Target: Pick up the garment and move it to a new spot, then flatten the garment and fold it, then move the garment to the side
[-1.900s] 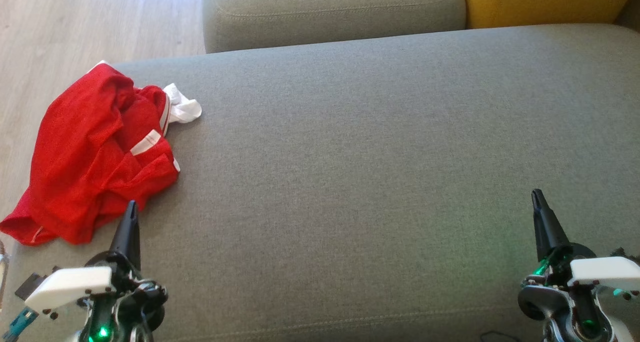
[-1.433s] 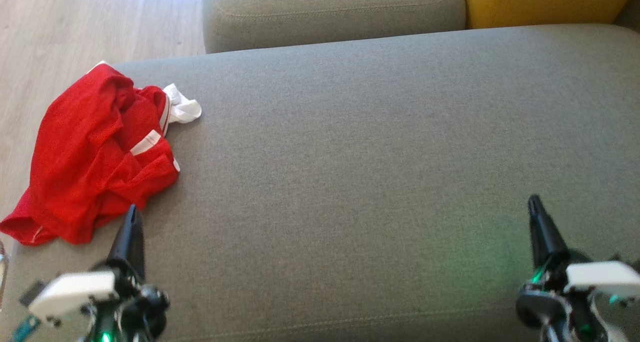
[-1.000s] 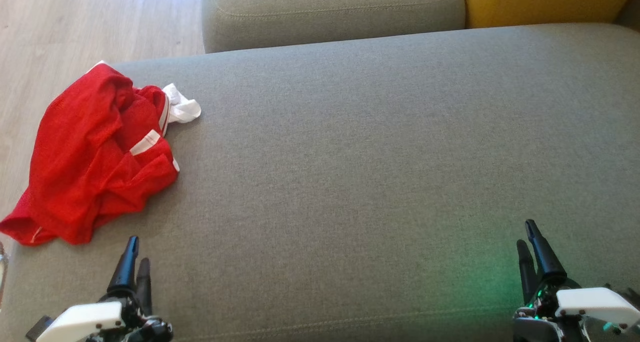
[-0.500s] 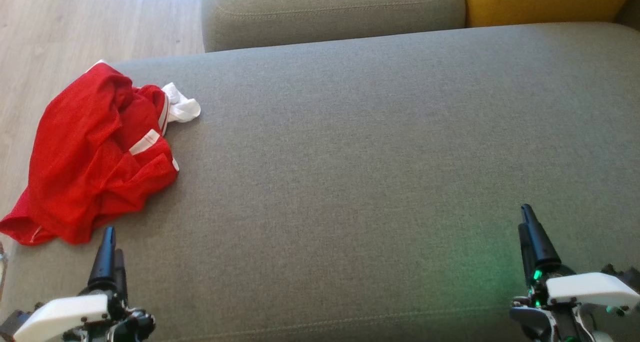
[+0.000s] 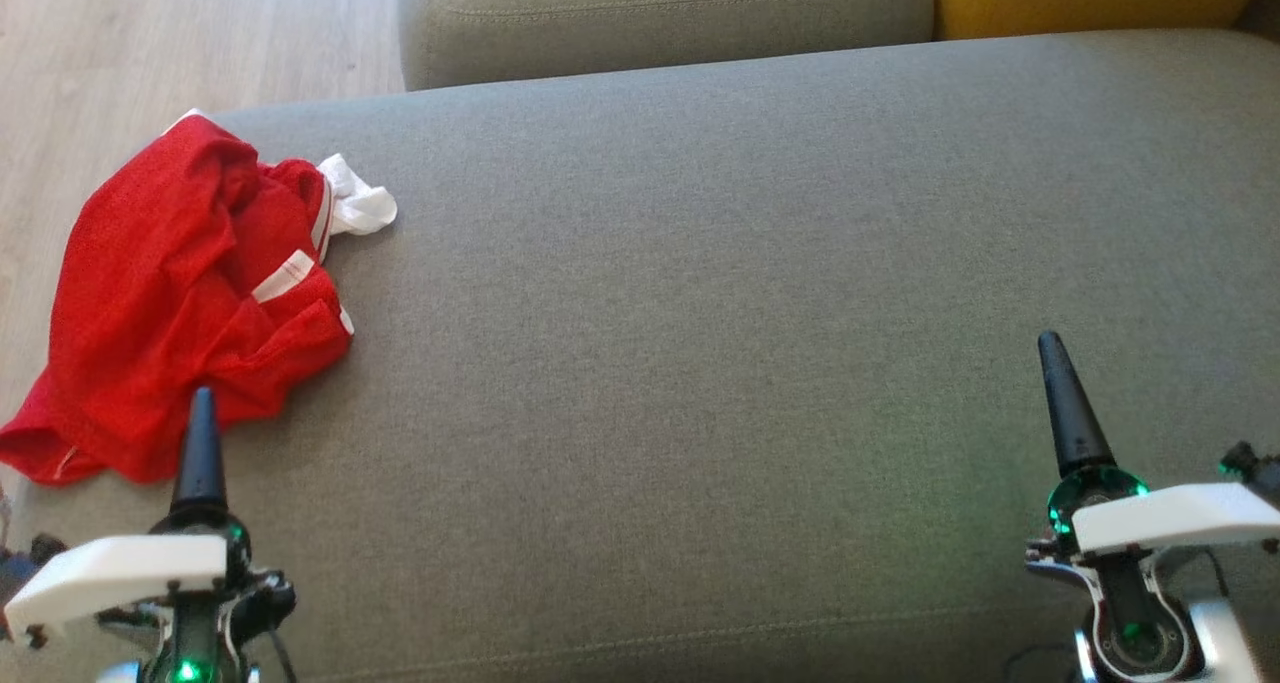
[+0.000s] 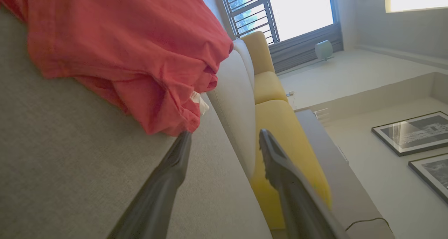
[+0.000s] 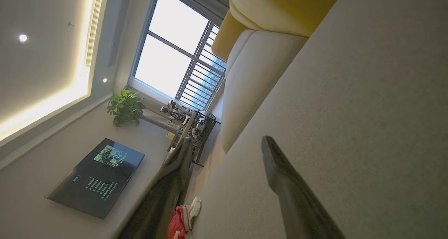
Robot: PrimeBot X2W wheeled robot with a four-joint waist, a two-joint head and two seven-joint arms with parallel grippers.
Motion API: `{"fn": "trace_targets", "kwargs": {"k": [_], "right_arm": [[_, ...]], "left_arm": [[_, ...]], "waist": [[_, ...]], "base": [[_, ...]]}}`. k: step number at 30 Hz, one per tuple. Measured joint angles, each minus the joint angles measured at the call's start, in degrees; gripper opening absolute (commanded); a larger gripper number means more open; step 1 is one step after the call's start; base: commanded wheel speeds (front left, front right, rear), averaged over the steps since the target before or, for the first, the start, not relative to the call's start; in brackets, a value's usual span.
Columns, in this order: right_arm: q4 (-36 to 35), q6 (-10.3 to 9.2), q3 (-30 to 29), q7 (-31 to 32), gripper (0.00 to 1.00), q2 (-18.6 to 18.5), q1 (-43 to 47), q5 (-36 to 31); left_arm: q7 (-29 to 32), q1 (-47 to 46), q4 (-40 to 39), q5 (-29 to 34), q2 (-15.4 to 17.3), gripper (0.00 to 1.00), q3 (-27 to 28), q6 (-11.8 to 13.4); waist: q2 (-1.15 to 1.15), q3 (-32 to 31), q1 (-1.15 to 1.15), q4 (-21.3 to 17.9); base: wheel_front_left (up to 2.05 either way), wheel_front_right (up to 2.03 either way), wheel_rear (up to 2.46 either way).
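the red garment (image 5: 180, 293) was seen crumpled at the left end of the couch seat (image 5: 700, 313), long axis running away from the robot. the left gripper (image 6: 225, 134), jaws apart and empty, was positioned just before its near hem; the right gripper (image 7: 226, 139), likewise spread, well apart.

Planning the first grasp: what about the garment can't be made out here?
- Head view: the red garment is crumpled, its own folds hiding its shape.
- Left wrist view: top edge crops it; whether the left gripper touches it is unclear.
- Right wrist view: tiny, partly behind a finger.
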Motion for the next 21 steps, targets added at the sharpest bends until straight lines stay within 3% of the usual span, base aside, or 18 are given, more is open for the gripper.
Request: {"fn": "trace_targets", "kwargs": {"k": [13,17,21], "right_arm": [[-5.23,0.0,1.8,-2.02,1.0,-0.03,-1.68,-15.33],[-6.34,0.0,1.85,-2.64,1.0,-0.03,-2.27,-17.41],[-7.19,0.0,2.47,-3.31,1.0,-0.08,-2.32,-22.05]], "left_arm": [[-2.27,0.0,-5.47,15.17,0.03,1.0,-4.79,3.12],[-2.59,0.0,-6.22,18.98,0.2,1.0,-6.37,3.79],[-3.2,0.0,-6.89,23.76,1.64,1.0,-9.48,6.0]], "waist": [[0.0,0.64,0.0,0.15],[0.0,0.66,0.0,0.17],[0.0,0.66,0.0,0.15]], "base": [[0.0,0.0,0.0],[0.0,0.0,0.0],[0.0,0.0,0.0]]}}
